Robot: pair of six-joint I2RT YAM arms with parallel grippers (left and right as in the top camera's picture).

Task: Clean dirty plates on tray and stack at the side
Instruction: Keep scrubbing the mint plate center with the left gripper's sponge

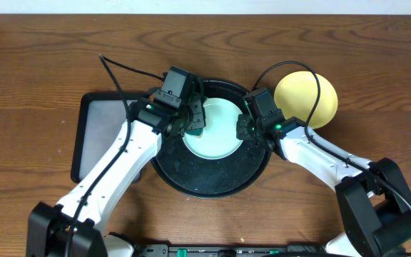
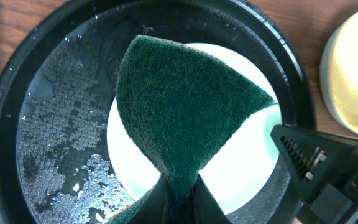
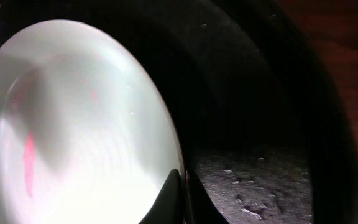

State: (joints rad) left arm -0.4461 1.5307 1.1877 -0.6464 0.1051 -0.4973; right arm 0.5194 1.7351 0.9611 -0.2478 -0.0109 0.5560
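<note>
Pale mint-blue plate [image 1: 216, 137], round and shallow, reddish smear [image 3: 28, 158] on its face, lying in the wet, glossy black tray [image 1: 205, 184]. Pale yellow plate [image 1: 321, 100] on the table [image 1: 48, 57] just right of the tray. Left gripper [image 2: 179, 199] pinching a dark green sponge [image 2: 185, 106] over the mint-blue plate; right gripper [image 3: 180, 194] pressed together at that plate's rim.

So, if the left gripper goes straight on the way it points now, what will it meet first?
The green sponge in the left gripper would press on the pale plate in the black tray. I cannot tell whether it touches the plate at this moment.
</note>
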